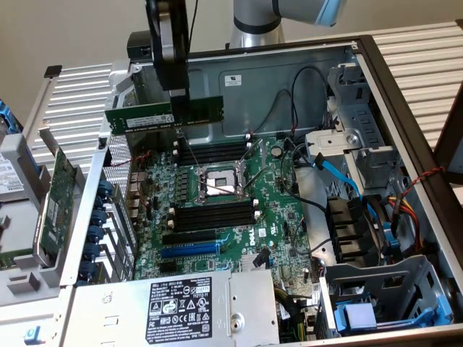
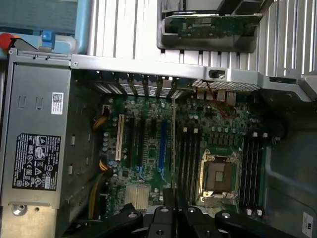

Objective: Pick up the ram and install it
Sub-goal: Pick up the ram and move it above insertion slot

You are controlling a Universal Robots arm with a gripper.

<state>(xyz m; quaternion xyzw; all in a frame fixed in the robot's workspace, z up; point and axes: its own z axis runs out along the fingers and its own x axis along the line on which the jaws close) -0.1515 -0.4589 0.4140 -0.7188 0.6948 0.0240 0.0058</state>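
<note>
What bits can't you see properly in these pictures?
- Exterior view: the gripper covers the middle of the ram.
- Wrist view: the ram is edge-on, so its chips are hidden.
- Exterior view: writing on the power supply label is too small to read.

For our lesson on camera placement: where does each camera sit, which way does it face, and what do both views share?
Exterior view: off the arm, above the open case, looking down at the motherboard; shows the arm and gripper holding the ram.
Wrist view: on the wrist, looking past the fingers down onto the motherboard.
Shared: ram, motherboard, CPU socket.
</note>
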